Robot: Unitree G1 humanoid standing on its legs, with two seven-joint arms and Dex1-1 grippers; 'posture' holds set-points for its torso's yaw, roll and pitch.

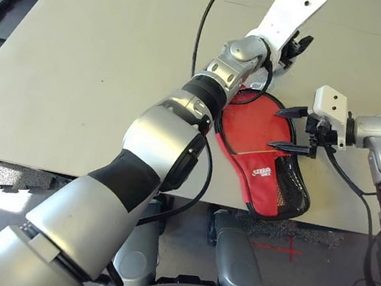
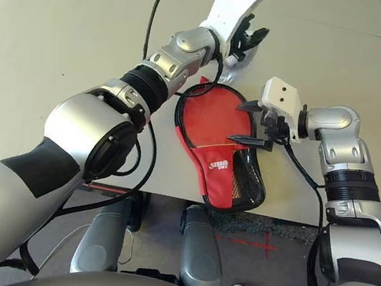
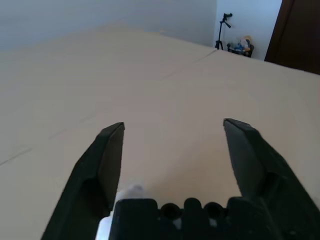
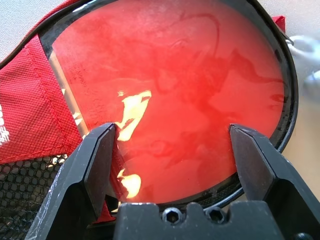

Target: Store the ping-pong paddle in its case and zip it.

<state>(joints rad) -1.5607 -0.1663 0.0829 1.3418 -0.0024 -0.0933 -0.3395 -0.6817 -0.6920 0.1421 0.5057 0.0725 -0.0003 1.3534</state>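
table (image 1: 80, 60) mostly bare | case (image 1: 262, 172) overhangs near edge | both fingers apart

Red ping-pong paddle (image 4: 190, 100) in red case (image 1: 262, 172) with black mesh, white logo; beige table (image 1: 101, 63).

Red-faced paddle (image 4: 175, 100) flat inside open red case (image 1: 265, 176) at table's near edge.

You're looking at glossy clear plastic over the red paddle (image 4: 170, 100), shining under the right gripper (image 4: 172, 145), sitting in the matte cloth case (image 1: 261, 179) with black mesh.
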